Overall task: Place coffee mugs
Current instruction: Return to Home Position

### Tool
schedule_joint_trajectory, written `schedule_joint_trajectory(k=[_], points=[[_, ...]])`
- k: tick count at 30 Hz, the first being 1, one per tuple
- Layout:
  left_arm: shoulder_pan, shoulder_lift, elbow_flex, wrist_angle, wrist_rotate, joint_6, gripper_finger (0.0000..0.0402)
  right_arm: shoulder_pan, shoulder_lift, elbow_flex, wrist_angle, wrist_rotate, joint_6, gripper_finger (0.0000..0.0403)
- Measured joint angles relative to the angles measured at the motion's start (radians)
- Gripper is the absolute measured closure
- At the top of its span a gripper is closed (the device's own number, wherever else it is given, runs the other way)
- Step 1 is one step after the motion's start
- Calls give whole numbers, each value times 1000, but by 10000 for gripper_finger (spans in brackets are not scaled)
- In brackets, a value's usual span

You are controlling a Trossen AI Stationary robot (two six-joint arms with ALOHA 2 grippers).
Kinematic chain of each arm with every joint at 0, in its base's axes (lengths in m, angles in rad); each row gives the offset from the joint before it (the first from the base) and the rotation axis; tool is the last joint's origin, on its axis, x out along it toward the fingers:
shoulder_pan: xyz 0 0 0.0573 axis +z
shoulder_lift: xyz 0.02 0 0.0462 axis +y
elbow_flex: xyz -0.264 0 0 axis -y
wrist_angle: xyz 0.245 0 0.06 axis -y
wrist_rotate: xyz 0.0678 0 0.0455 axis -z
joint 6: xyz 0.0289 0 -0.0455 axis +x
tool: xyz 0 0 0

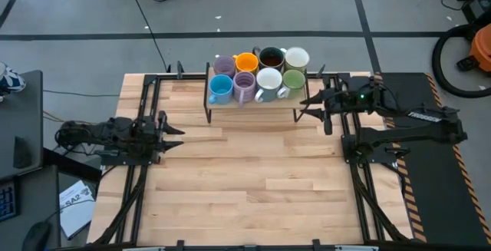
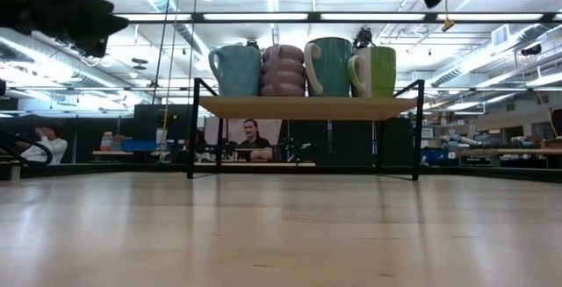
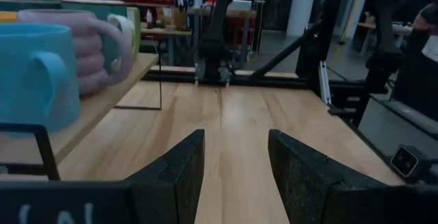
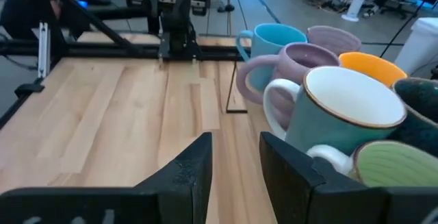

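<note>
Eight coffee mugs stand upright on their bases on a small wooden rack (image 1: pixel 253 107) at the table's far middle. In the far row are lavender (image 1: pixel 223 66), orange (image 1: pixel 246 61), dark brown (image 1: pixel 271 57) and cream (image 1: pixel 297 57) mugs. In the near row are blue (image 1: pixel 220 89), lavender (image 1: pixel 244 87), teal with white inside (image 1: pixel 268 83) and pale green (image 1: pixel 294 80) mugs. My left gripper (image 1: pixel 178 132) hovers open at the table's left, pointing level toward the right, with nothing between its fingers (image 3: pixel 181 162). My right gripper (image 1: pixel 305 105) hovers open beside the rack's right end, also with nothing in it (image 4: pixel 236 142).
The rack (image 2: pixel 307 107) stands on black metal legs, with a gap beneath its shelf. Black arm frames run along the table's left (image 1: pixel 142 166) and right (image 1: pixel 357 166) sides. Bare wood (image 1: pixel 253 182) fills the near half. A person (image 2: pixel 255 142) sits in the room beyond the table.
</note>
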Motion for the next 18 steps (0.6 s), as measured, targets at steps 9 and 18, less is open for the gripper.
schedule_joint_trajectory(k=[9, 18], points=[[0, -4, -47, 51, 1, 13, 232, -2, -143, -233, 222, -23, 76, 275], [0, -3, -150, 201, 1, 9, 232, -3, -289, -440, 374, -23, 120, 275]])
